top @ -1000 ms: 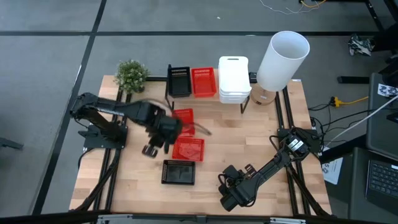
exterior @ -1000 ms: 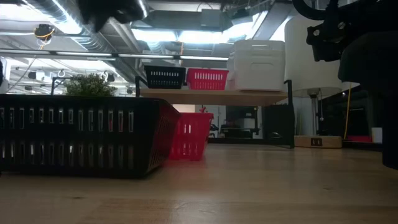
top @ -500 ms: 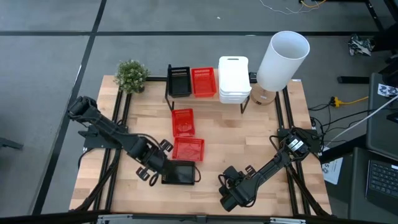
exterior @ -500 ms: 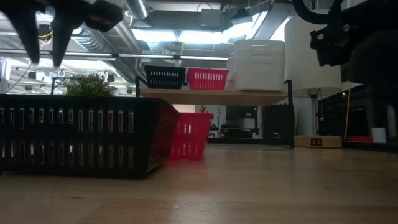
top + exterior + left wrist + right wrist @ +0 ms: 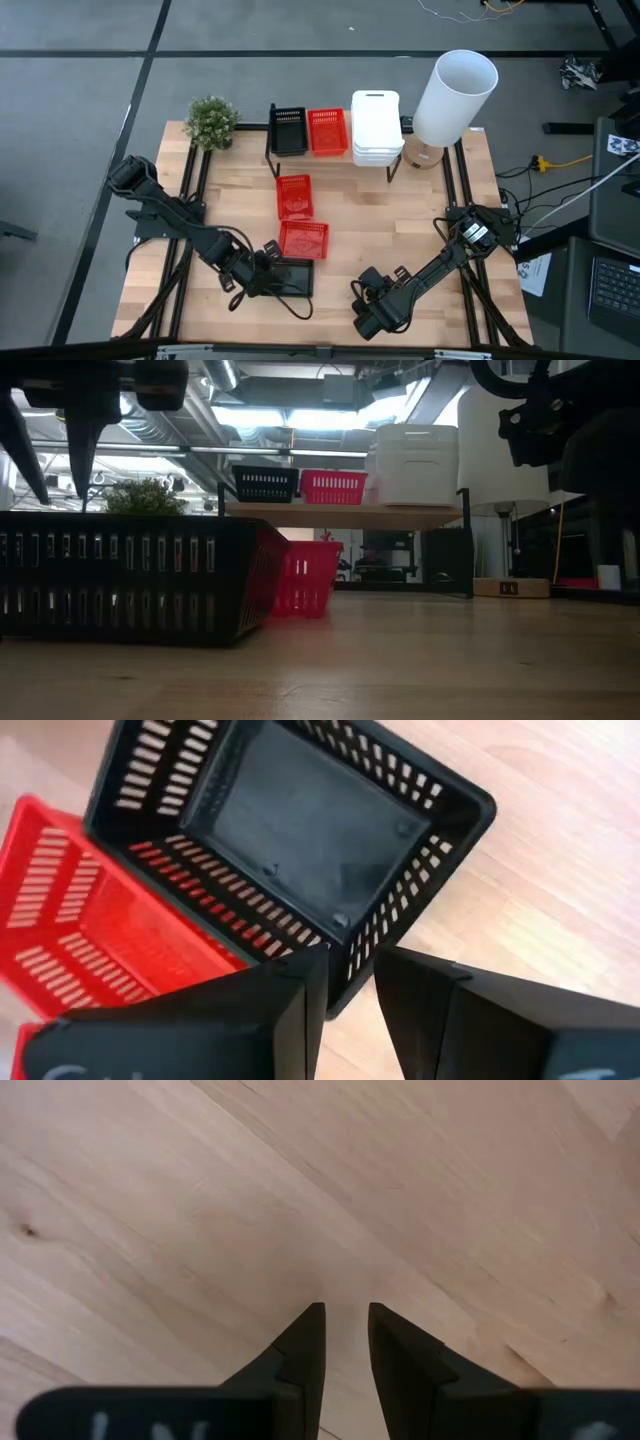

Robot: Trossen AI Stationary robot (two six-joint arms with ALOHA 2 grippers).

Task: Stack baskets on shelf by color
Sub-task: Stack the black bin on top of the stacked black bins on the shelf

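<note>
A black mesh basket (image 5: 292,277) rests flat on the table near its front edge. Two red baskets (image 5: 303,240) (image 5: 293,196) lie behind it. My left gripper (image 5: 265,274) hangs just above the black basket's left end wall (image 5: 345,945), pointing steeply down. It is open, and in the low view its fingertips (image 5: 80,465) stop short of the rim. On the shelf (image 5: 345,512) stand a black basket (image 5: 289,130), a red one (image 5: 328,131) and a stack of white ones (image 5: 376,127). My right gripper (image 5: 368,318) waits over bare wood near the front edge, narrowly open (image 5: 347,1325).
A small potted plant (image 5: 211,120) stands at the far left corner. A tall white cylinder (image 5: 455,95) on a wooden base stands at the far right beside the shelf. Bare wood lies between the loose baskets and the right arm.
My left gripper has swung from beside the red baskets toward the table's near edge, come down and rolled about its own axis. It now hangs over the black basket's left end. No basket has moved, and the right arm has kept still.
</note>
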